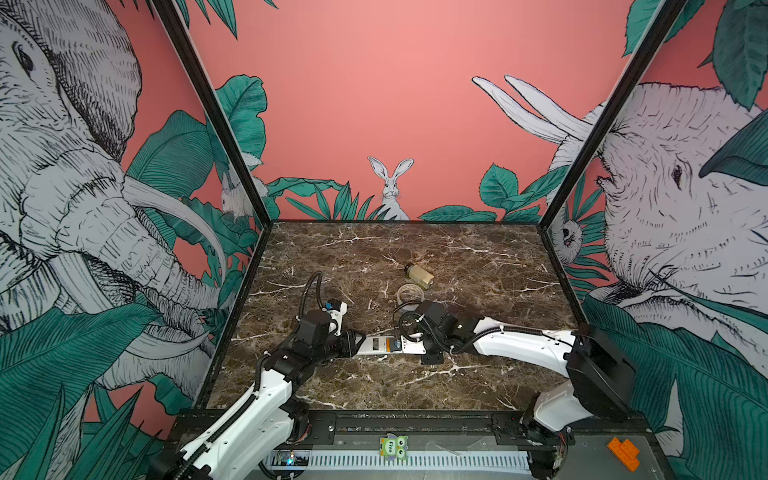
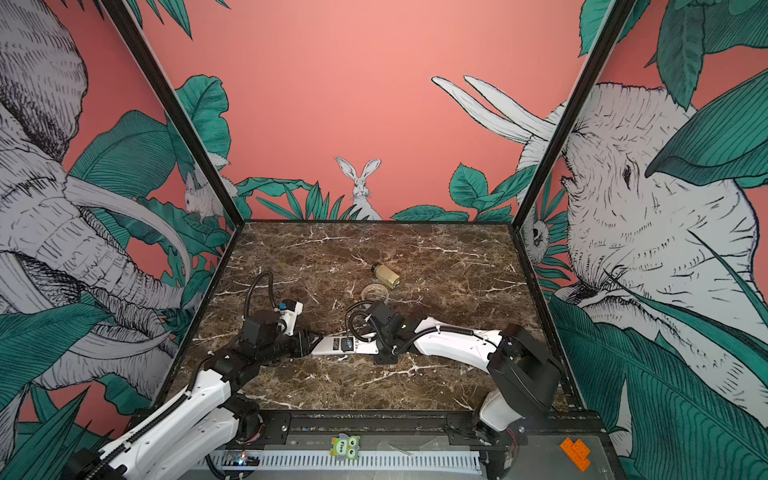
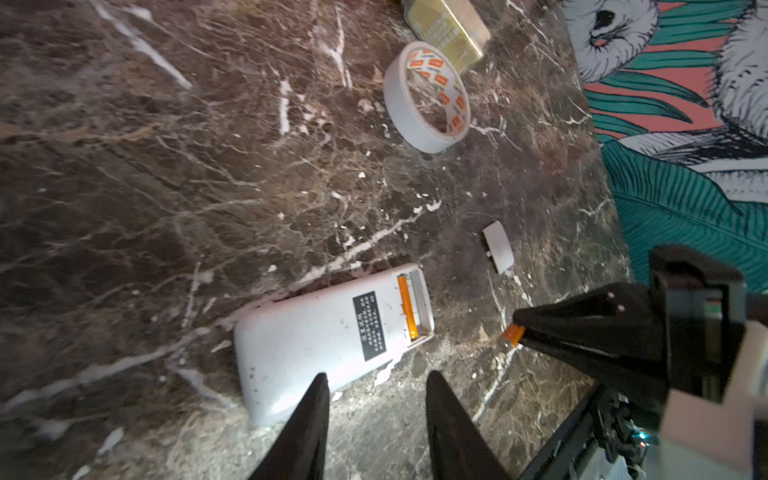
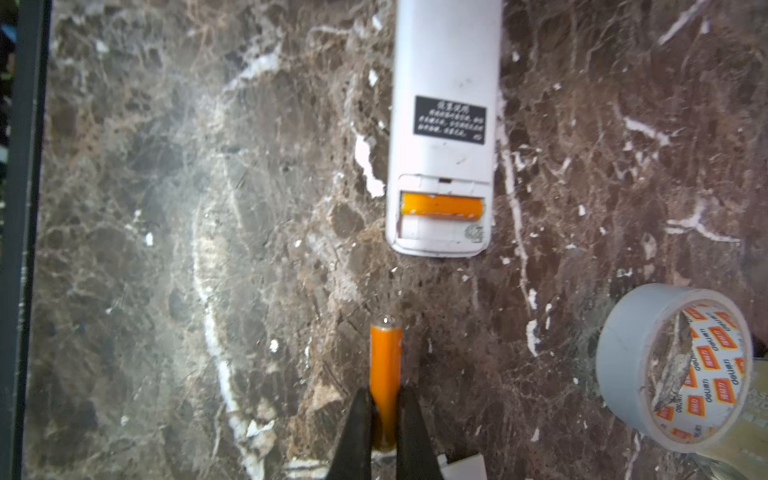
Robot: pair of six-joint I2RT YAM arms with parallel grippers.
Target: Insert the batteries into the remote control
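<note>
The remote (image 4: 444, 124) lay back-up on the table (image 4: 166, 208) with its compartment open. One battery (image 4: 440, 206) sat in the slot nearer the label. The second battery (image 4: 385, 365) was clamped in the jaws of the right gripper (image 4: 384, 392), just short of the remote's open end and pointing at it. The left gripper (image 3: 378, 376) sat at the remote's other end, jaws apart, one jaw over its corner. The cover (image 3: 498, 251), a tape roll (image 3: 424, 95) and a bottle (image 3: 449, 29) lay nearby.

Remote control (image 3: 316, 345) lies across the front-middle of the counter (image 1: 374, 386), left claw (image 3: 378, 375) at its left end. One battery (image 4: 440, 206) in its compartment. Second battery (image 4: 385, 357) in right claw (image 4: 385, 394), clear of the right end. Battery cover (image 3: 498, 249) on the counter nearby. Tape roll (image 3: 395, 99) behind the remote, bottle (image 1: 420, 275) just behind the roll.
</note>
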